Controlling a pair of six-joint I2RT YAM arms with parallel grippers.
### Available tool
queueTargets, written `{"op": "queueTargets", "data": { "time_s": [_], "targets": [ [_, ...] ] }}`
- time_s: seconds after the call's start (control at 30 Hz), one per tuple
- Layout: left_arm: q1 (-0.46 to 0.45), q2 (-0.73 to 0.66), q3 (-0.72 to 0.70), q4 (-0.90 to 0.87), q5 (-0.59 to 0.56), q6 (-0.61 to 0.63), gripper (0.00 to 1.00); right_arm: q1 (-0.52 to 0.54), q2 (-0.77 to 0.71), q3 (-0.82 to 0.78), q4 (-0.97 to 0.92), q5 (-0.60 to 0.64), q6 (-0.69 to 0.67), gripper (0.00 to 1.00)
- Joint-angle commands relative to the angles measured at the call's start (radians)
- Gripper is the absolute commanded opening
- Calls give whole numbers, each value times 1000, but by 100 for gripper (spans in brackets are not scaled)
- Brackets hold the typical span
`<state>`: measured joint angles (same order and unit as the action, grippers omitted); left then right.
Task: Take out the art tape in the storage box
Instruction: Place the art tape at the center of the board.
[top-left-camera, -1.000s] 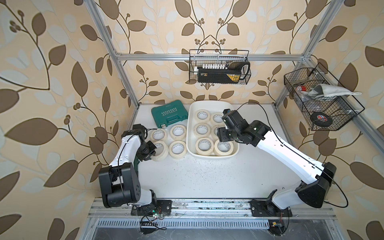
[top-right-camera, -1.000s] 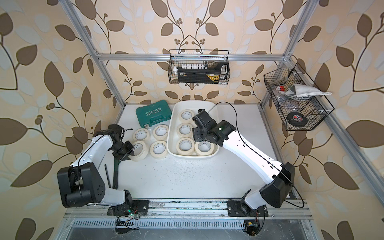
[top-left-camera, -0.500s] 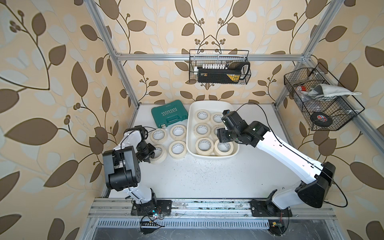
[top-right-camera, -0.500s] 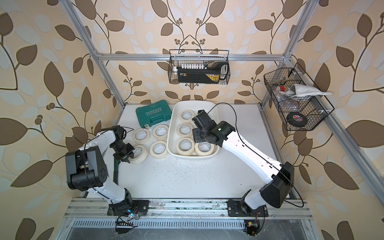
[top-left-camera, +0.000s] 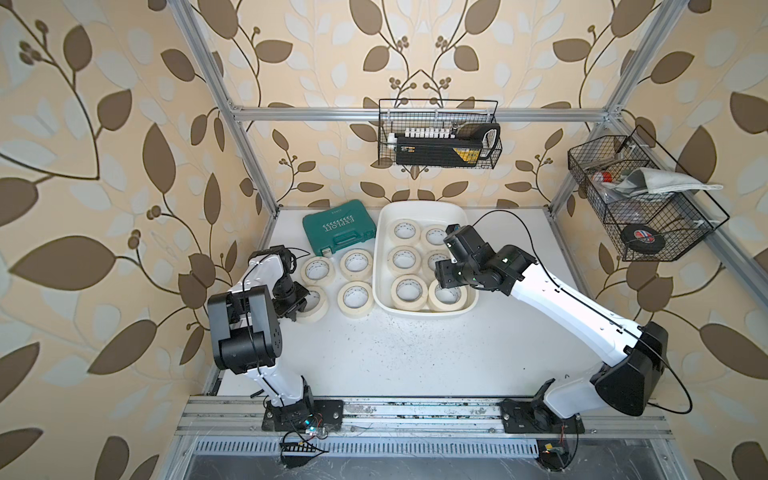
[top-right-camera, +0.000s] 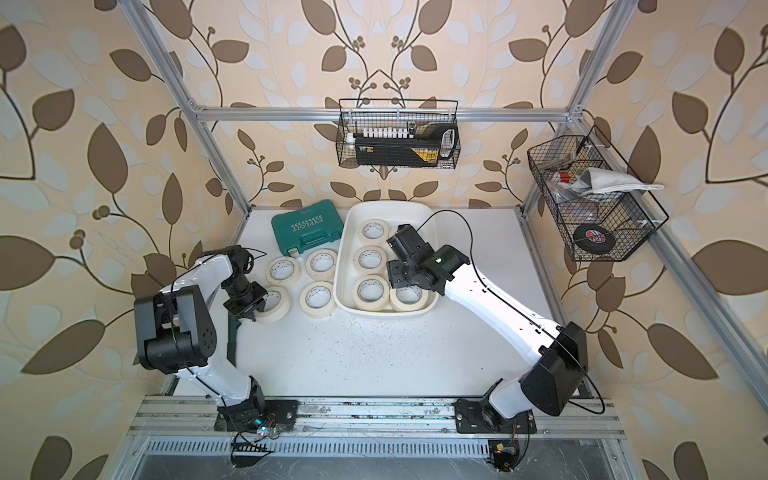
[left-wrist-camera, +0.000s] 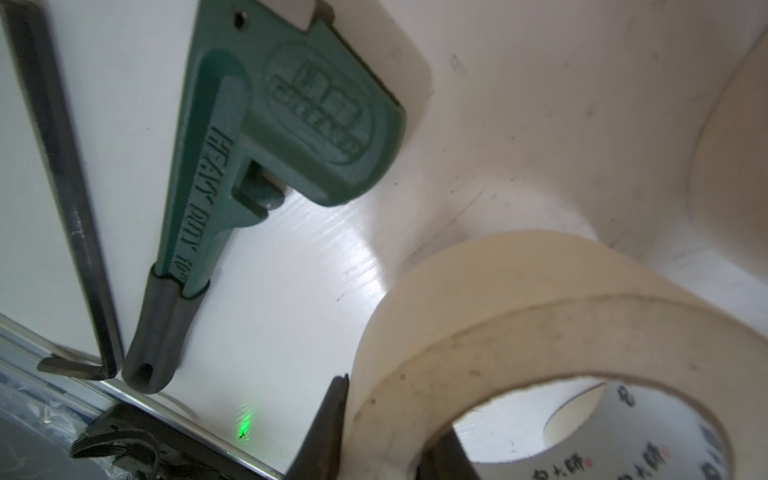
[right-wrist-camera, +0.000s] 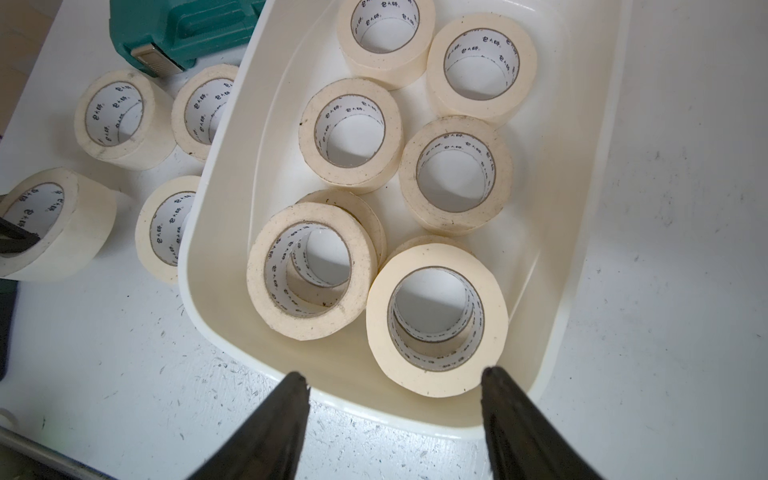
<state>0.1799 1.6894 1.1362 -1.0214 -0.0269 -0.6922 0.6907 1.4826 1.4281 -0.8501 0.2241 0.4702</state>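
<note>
- Art tape (top-left-camera: 409, 292), in the top left view: six cream rolls show lying flat in the storage box (top-left-camera: 422, 204). Four more are out on the desk (top-left-camera: 415, 357) on the left arm's side of the box, near the teal tool case (top-left-camera: 338, 227). The right pincer (top-left-camera: 446, 279) hangs over the box's near end, above the near roll on its own arm's side. The left pincer (top-left-camera: 297, 308) is well apart from the box, at the outermost roll on the desk.
- Left wrist view: the left pincer is clamped tight on that outer roll's wall, with one finger (left-wrist-camera: 328, 428) outside and the other inside the core. Whether the roll touches the desk, I cannot tell. A green pipe wrench (left-wrist-camera: 257, 158) and a black hex key (left-wrist-camera: 62, 187) lie on the desk beyond it.
- Right wrist view: the right pincer's jaws stand wide apart and hold nothing.
  - The nearest roll (right-wrist-camera: 436, 383) lies flat on top of another roll, its core axis upright, just ahead of and below the fingertips.
  - One tip lines up near the roll's outer edge. The other sits out past the opposite edge, towards the neighbouring stack.
  - As I judge it, the right arm is the nearer and freer one. The coming move turns on a small sideways shift so that one finger drops into the core and the other comes down outside the wall.
</note>
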Motion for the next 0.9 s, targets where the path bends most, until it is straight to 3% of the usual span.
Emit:
{"op": "queueTargets", "data": {
  "time_s": [0.0, 0.47, 0.6, 0.7, 0.87],
  "targets": [
    [-26, 20, 33, -23, -10, -42, 5, -19, -49, -31, 25, -29, -10, 68],
    [-102, 106, 36, 34, -52, -133, 14, -45, -86, -62, 33, -80, -21, 68],
    [-102, 115, 30, 48, -47, -143, 24, -53, -100, -70, 30, -79, -22, 68],
    [-102, 102, 19, 69, -48, -150, 38, -57, -107, -81, 29, -78, -20, 68],
    [-102, 95, 32, 58, -62, -144, 44, -59, -108, -84, 25, -80, -18, 68]
  ]
}}
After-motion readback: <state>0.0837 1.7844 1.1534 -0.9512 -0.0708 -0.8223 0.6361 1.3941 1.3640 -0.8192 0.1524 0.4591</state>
